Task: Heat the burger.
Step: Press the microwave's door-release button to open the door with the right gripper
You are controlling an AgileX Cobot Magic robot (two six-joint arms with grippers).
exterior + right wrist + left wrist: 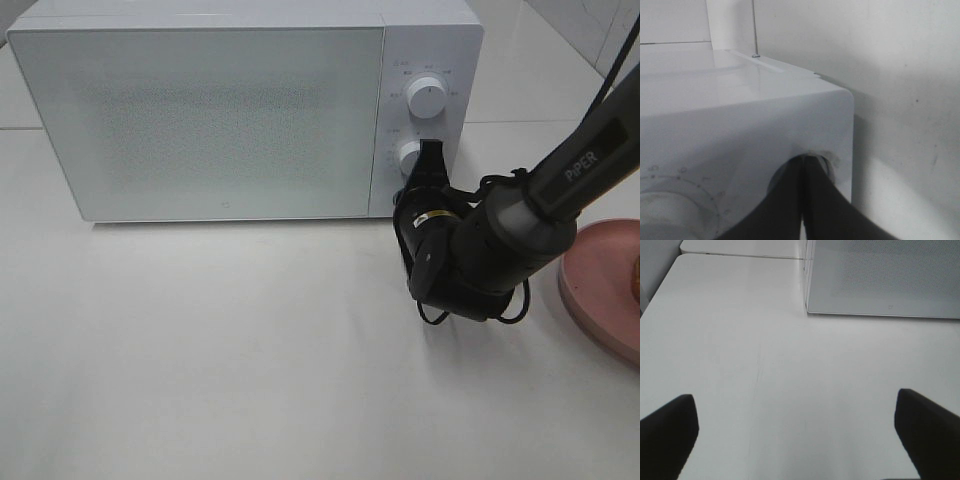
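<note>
The right gripper (430, 152) had its jaws pressed together, tips at the lower knob (406, 155) of the microwave (200, 120) (door shut). The left gripper (795, 432) hung with jaws wide apart, holding nothing, over the table (790, 365) in front of the microwave's door-side corner. On the microwave's knob side lay a pink plate (600, 285). A golden-brown sliver (636, 275) at its cropped edge might have been the burger, but I could not tell.
</note>
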